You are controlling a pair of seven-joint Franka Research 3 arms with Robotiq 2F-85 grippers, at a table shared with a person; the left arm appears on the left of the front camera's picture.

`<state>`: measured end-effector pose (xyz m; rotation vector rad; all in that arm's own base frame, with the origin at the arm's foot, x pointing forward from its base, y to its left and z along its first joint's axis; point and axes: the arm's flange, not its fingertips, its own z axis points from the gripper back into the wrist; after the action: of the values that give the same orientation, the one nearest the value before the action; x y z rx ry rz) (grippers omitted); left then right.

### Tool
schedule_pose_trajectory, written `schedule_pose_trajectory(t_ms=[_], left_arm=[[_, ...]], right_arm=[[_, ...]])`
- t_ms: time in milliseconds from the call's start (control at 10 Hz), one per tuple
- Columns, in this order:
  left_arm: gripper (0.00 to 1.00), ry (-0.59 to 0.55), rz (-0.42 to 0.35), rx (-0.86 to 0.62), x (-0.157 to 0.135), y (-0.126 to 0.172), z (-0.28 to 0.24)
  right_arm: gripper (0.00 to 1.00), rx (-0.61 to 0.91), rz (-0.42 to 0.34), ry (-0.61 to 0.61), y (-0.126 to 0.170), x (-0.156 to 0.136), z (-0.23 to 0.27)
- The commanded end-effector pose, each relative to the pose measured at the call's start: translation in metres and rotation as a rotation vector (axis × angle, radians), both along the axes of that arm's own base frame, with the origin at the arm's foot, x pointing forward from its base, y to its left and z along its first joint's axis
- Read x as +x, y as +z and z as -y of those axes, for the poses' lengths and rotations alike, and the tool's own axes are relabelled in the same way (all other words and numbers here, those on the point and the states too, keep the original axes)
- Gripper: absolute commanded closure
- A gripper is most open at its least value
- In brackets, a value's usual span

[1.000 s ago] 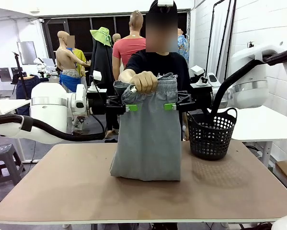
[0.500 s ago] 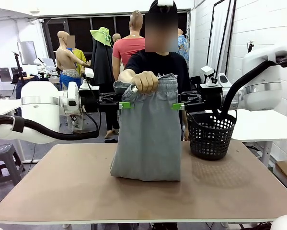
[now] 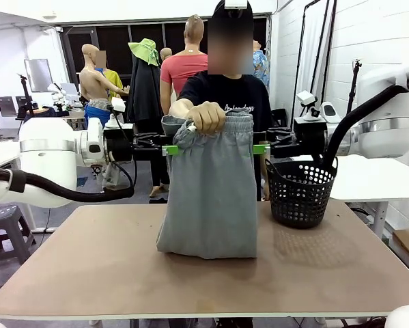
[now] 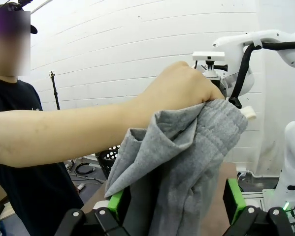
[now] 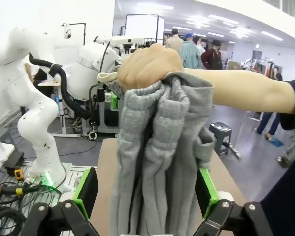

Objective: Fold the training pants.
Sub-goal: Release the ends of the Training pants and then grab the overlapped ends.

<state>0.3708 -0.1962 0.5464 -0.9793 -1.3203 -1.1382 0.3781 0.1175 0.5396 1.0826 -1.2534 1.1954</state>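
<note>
Backing off either side of the light grey jersey training pants (image 3: pixel 211 198) dangling from the person's hand (image 3: pixel 205 117), left gripper (image 3: pixel 168 149) and right gripper (image 3: pixel 261 148) gaped wide, empty; folding looked unstarted.

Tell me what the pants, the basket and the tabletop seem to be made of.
Pants: soft grey knit, likely cotton jersey, matte; it drapes and bunches at the gathered waistband.
Basket: probably black plastic, slight sheen; rigid moulded mesh walls.
Tabletop: smooth brown board, maybe laminate or wood, matte; flat, even colour.
</note>
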Motion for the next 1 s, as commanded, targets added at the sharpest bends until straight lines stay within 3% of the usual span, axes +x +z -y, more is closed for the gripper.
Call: schedule_pose_trajectory(t_ms=[0, 500, 900], left_arm=[[0.00, -0.051, 0.009, -0.011, -0.001, -0.002, -0.002], [0.00, -0.218, 0.026, -0.002, -0.004, 0.001, -0.007], [0.00, -0.271, 0.021, -0.001, -0.007, 0.003, -0.010]], right_arm=[[0.00, 0.023, -0.012, -0.054, 0.001, -0.008, 0.005], [0.00, 0.018, -0.030, -0.121, -0.006, -0.011, 0.003], [0.00, 0.014, -0.174, 0.029, -0.011, -0.016, -0.005]])
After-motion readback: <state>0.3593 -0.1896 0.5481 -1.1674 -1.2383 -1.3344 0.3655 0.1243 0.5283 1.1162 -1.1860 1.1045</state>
